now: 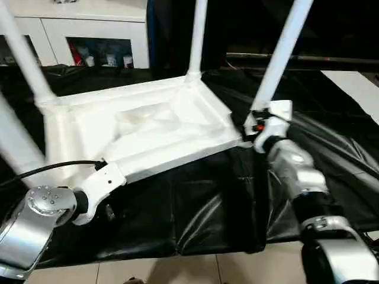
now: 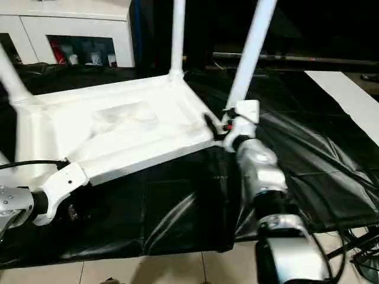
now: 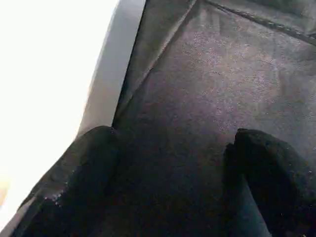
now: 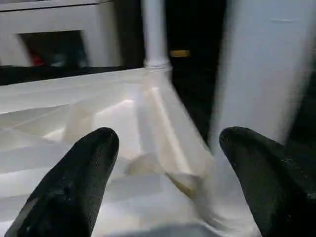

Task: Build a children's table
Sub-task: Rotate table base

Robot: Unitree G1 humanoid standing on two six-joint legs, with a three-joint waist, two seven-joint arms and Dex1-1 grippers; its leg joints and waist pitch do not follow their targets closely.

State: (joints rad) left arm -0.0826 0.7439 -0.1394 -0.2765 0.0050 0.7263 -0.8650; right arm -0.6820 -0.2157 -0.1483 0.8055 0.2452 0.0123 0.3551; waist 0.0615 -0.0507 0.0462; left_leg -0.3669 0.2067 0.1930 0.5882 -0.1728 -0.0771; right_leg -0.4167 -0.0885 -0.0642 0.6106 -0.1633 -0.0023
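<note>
The white tabletop (image 1: 148, 127) lies upside down on the black cloth, ribbed underside up. White legs stand in its corner sockets: two at the left (image 1: 23, 56), one at the back (image 1: 197, 35) and one at the near right (image 1: 278, 59). My left gripper (image 3: 173, 148) is low by the tabletop's near-left edge (image 3: 106, 94), open, with only black cloth between its fingers. My right gripper (image 4: 170, 148) is at the near-right corner, open; the leg there stands behind its right-hand finger, not between the two.
A black cloth-covered work table (image 1: 201, 207) carries everything, and its front edge drops to a tiled floor (image 1: 177, 269). A white cabinet (image 1: 95, 29) stands behind at the left. A white strip (image 1: 355, 89) lies on the cloth at the far right.
</note>
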